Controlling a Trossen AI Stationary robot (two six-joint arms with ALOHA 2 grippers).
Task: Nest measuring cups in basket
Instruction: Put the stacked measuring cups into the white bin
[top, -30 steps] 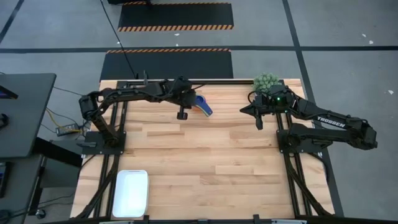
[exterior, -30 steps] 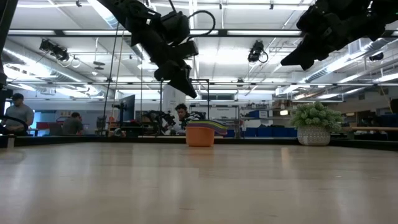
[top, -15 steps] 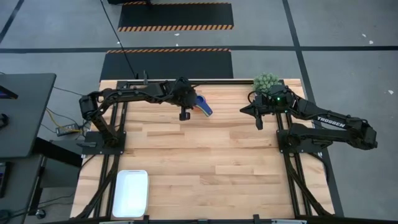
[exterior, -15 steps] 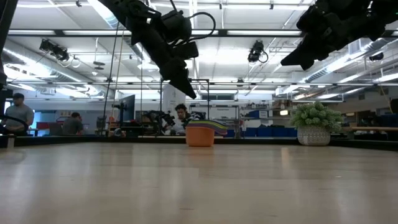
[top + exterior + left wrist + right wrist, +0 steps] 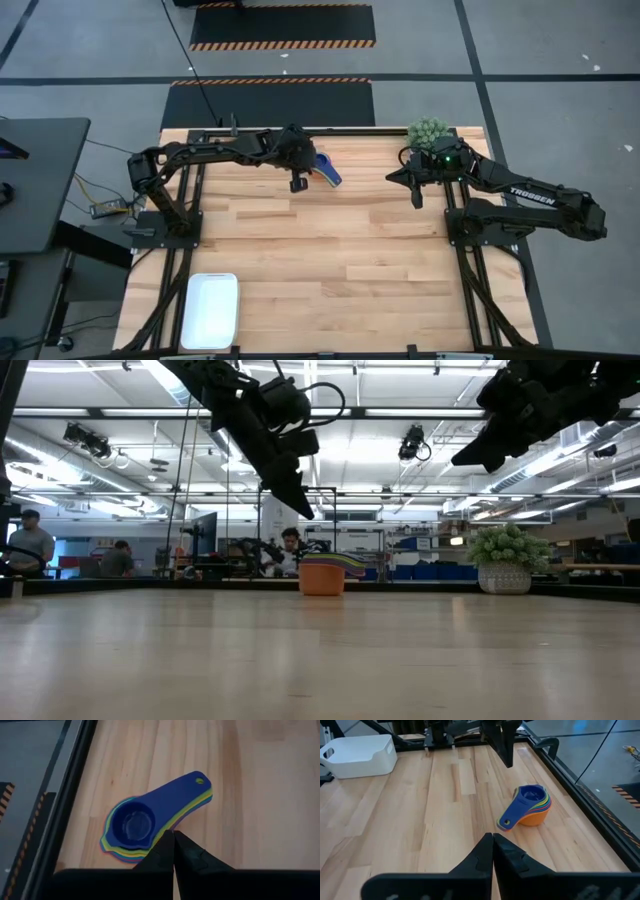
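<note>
**Cups stacked on the table, basket well apart**

The cups [image 5: 326,169] sit nested in one stack near the far edge of the table [image 5: 330,260], blue on top. The left gripper [image 5: 295,184] hangs just beside them, jaws clenched and empty. The right gripper [image 5: 417,198] waits near the plant [image 5: 427,132], jaws clenched too. The basket [image 5: 210,310] lies at the near left corner.

Item count: table and surroundings

One nested stack of measuring cups [image 5: 325,169], blue cup uppermost with yellow, green, orange and further coloured rims below; the exact number of cups in the stack cannot be told. One white basket [image 5: 210,310], near left corner of the table. One potted plant [image 5: 427,132], far right. Two arms, each with one gripper: left gripper [image 5: 296,185], right gripper [image 5: 417,200]. Three persons visible in the room beyond.
</note>
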